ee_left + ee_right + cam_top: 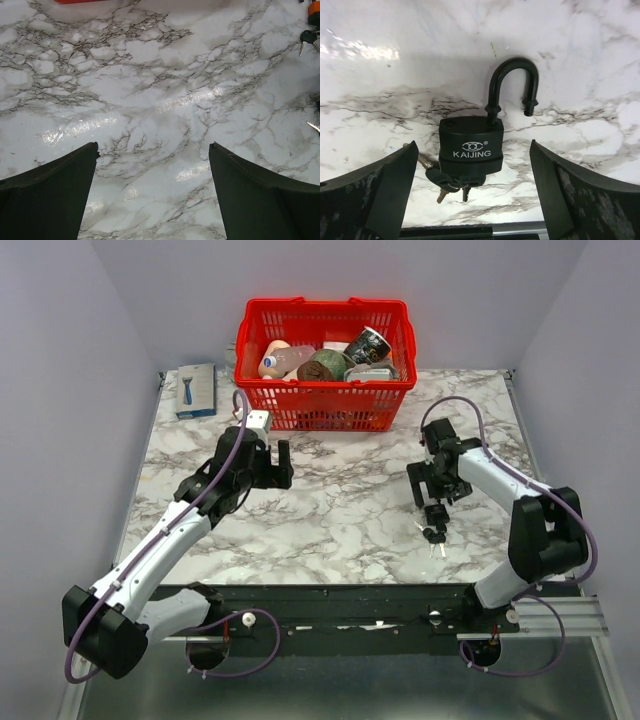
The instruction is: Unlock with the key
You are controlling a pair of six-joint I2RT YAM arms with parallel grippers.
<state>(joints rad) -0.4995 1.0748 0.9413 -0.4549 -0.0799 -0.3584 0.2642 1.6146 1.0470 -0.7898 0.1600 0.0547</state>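
Left pincer [153, 146] hangs spread wide over the counter [150, 75], holding nothing. Right pincer [473, 150], also spread and empty, straddles the padlock [470, 132] at centre frame, keys [442, 182] in its base. Its shackle [512, 80] shows one leg free, so unlocking looks done; little seems left.

marble table [340, 510] | far: red basket [325, 405], blue pack [196, 390] | right: padlock [471, 145] with keys [439, 179]

Padlock [471, 145] on table [340, 515], right; keys [440, 180] at base; basket [325, 306] behind.
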